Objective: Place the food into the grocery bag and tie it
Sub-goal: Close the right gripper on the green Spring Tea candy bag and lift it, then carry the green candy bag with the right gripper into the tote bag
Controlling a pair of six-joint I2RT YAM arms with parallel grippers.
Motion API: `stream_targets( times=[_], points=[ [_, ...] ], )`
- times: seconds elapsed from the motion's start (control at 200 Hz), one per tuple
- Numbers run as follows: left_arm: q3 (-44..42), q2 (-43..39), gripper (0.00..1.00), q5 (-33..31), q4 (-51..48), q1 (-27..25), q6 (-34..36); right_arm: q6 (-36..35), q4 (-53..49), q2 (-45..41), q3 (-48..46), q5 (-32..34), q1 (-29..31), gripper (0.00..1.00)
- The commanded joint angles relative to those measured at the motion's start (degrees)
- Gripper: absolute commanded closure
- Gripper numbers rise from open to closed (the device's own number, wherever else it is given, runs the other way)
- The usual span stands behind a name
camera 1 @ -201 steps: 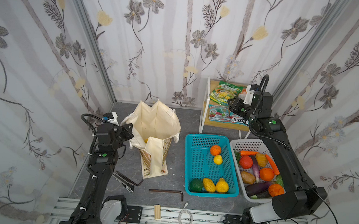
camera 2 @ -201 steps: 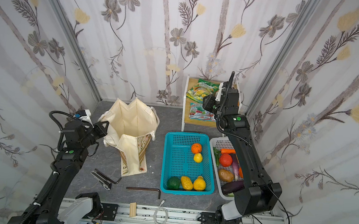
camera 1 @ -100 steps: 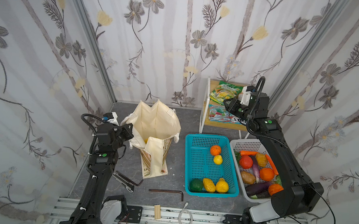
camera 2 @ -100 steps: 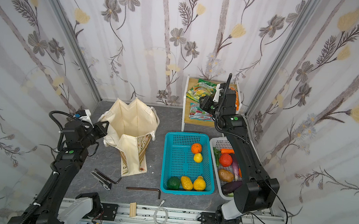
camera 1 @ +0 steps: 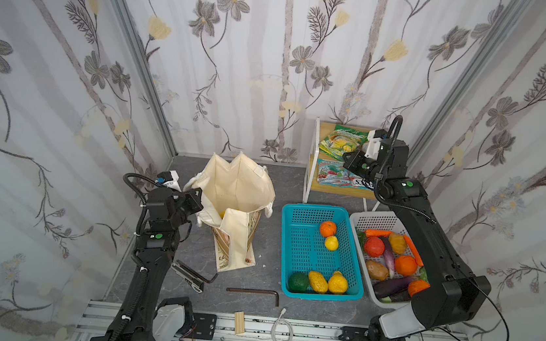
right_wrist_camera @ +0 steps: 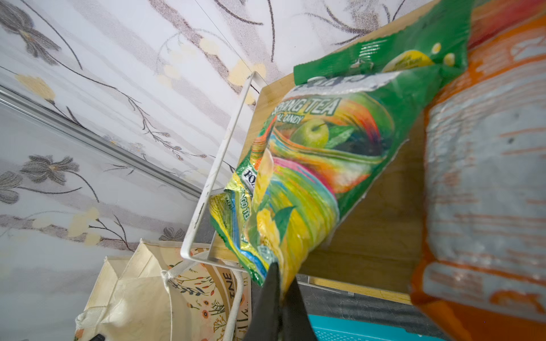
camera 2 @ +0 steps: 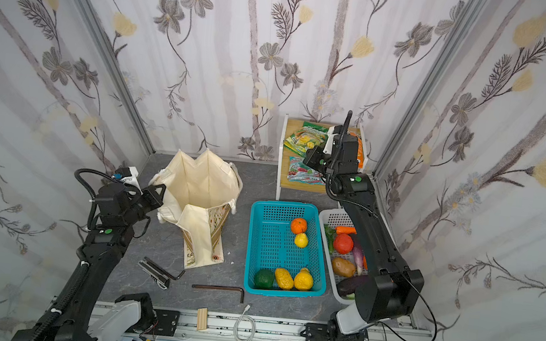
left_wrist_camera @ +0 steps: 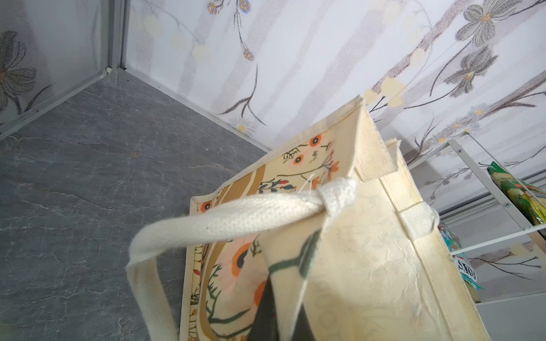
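Two grips, left hand (left_wrist_camera: 280, 321) clamping cream canvas bag (left_wrist_camera: 363, 265), right hand (right_wrist_camera: 279, 307) pinching crinkly glossy green packet (right_wrist_camera: 319, 165)

In the right wrist view, the green packet (right_wrist_camera: 331, 141) in the middle of the frame reads "SPRING TEA" in large pale letters. "CANDY" stands just under it, the word before it cut off by a fold. A white label at the packet's lower left edge shows "FO". The yellow packet (right_wrist_camera: 229, 206) beneath it shows "GO TE". Lower left, the tan band of the grocery bag (right_wrist_camera: 206, 295) carries "INE", running sideways. At the right edge of the left wrist view, the teal packet (left_wrist_camera: 465, 265) bears "FOXS" upside down. In a top view only "SXO" can be made out on it.
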Motion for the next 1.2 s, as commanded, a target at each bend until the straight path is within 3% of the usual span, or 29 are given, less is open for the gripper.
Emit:
stream_targets(
  times=[0.0,0.56,0.909,1.194],
  points=[
    [0.3,-0.1,1.0,1.1,0.0,0.0,-0.2,-1.2,1.3,-1.0,2.2,0.8,0.1,1.0],
    [0.3,-0.2,1.0,1.2,0.1,0.0,-0.3,-6.4,-6.6,1.4,17.9,2.6,3.6,1.0],
    [0.3,0.0,1.0,1.5,0.1,-0.1,-0.4,-8.1,-6.3,-1.7,19.8,8.2,18.2,1.0],
    [0.3,0.3,1.0,2.1,0.1,-0.2,-0.5,-6.5,-2.9,3.1,19.8,3.7,28.8,1.0]
  ],
)
